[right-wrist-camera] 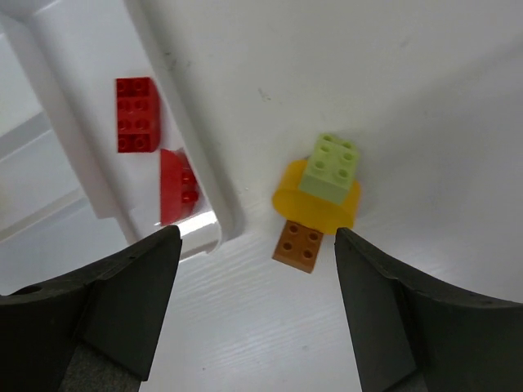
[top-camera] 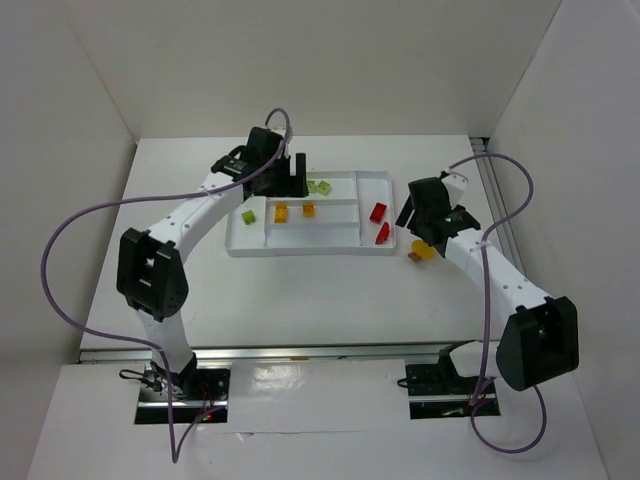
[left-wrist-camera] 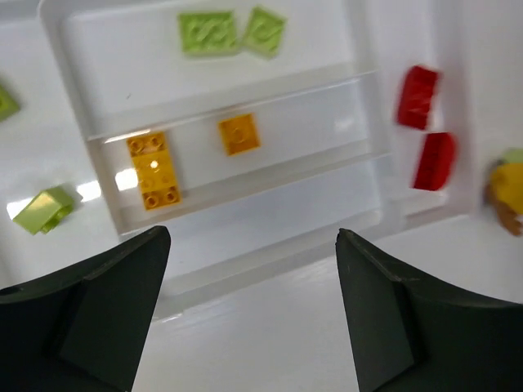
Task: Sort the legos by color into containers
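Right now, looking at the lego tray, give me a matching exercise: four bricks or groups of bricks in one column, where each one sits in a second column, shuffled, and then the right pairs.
Column one
1. red bricks
2. orange bricks
3. lime green pair
4. green, yellow and brown cluster

Column two
A. on the table, outside the tray, by its near right corner
B. the tray's middle long compartment
C. the tray's right-end compartment
D. the tray's far long compartment

Pairs: 1-C, 2-B, 3-D, 4-A
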Motion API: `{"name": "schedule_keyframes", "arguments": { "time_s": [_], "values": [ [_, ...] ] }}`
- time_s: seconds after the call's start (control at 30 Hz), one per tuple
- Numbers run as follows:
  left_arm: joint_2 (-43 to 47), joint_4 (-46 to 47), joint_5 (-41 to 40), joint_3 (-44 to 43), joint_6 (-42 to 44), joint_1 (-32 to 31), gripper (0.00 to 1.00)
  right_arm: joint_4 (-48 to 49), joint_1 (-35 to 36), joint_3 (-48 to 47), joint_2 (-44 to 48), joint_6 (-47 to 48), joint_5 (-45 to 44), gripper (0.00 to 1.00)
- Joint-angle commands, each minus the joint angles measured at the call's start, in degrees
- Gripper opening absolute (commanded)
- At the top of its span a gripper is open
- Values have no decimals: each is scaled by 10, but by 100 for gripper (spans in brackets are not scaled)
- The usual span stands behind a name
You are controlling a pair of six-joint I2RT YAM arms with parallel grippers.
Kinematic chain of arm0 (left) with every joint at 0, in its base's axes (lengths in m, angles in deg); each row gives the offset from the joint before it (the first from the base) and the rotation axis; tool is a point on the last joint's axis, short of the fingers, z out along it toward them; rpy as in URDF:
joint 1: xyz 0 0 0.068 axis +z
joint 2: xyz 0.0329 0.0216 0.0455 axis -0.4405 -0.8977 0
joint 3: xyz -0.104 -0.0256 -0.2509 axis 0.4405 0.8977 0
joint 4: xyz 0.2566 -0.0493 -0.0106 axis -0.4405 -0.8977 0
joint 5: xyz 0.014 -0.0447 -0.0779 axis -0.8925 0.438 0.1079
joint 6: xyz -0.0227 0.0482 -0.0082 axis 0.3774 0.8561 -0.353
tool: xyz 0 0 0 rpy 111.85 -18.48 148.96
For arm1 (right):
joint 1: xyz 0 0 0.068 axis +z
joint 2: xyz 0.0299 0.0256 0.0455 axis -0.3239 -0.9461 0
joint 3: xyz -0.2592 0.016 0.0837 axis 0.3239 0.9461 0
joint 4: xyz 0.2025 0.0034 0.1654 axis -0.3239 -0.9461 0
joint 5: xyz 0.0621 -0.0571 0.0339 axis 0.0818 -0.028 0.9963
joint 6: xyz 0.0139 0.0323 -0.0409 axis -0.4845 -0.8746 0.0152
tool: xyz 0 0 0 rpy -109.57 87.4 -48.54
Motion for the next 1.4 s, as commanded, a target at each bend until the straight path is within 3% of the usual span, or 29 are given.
{"name": "schedule_keyframes", "arguments": {
  "time_s": [0.0,0.17,0.4,0.9,1.03,1.1,1.17,1.23,1.33,1.37],
  "values": [
    [51,13,62,-40,11,-9,93,-77,-20,14,4,-78,-56,83],
    [57,13,109,-28,16,-39,93,-52,-59,25,-42,-66,-26,92],
    [63,13,116,-8,35,-51,92,11,-94,48,-65,-53,4,95],
    [51,8,122,-3,40,-62,90,69,-94,36,-132,-59,2,70],
    [46,8,122,2,40,-62,90,98,-94,42,-125,-59,-11,47],
    [46,8,122,2,40,-62,90,103,-94,42,-125,-52,-11,47],
    [46,8,122,8,40,-62,90,109,-94,42,-120,-45,-11,59],
    [46,8,122,8,45,-62,90,103,-94,35,-120,-38,-17,61],
    [46,8,122,8,45,-62,90,103,-94,29,-120,-32,-22,50],
    [46,8,122,8,45,-62,90,103,-94,29,-120,-32,-22,42]
  ]
}}
